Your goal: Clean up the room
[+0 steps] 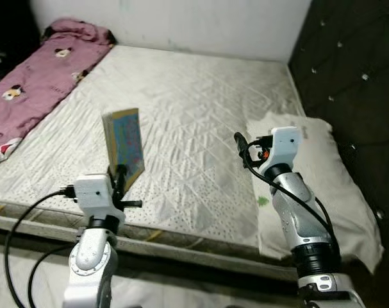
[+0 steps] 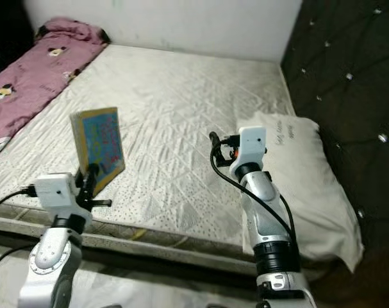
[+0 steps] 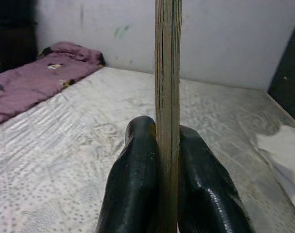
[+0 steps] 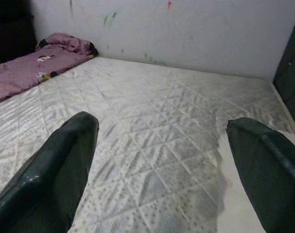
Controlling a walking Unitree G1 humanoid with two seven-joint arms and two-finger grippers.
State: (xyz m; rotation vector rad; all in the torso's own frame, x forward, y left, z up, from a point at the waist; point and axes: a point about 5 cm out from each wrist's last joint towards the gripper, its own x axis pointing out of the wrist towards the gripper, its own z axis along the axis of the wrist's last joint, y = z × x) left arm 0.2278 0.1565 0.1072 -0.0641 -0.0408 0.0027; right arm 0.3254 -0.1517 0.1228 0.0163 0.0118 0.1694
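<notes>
Book held upright above the near edge of the bed, toward its near-left corner, colourful cover facing right. Pinched at its lower edge by the left claw, black fingers pressed against both sides of the closed pages. Seen edge-on from the left wrist: a narrow strip of page edges rising between the two fingers, with quilted mattress beyond and the pale wall behind it.

Right claw raised over the bed's near-right part, just beside the pillow, fingers spread wide with nothing between them. From the right wrist, two dark fingers far apart, mattress stretching away toward the wall, pillow's pale edge showing beside one finger.

Broad bare stretch of white quilted mattress between book and far wall. Pink blanket with cartoon prints lying along the left edge, bunched up at the far-left corner. White pillow along the right edge, against the dark tufted headboard, its near end overhanging the bed's near edge. Bed frame's near edge running just below the left claw. Black cables looping down beside both silver arms.
</notes>
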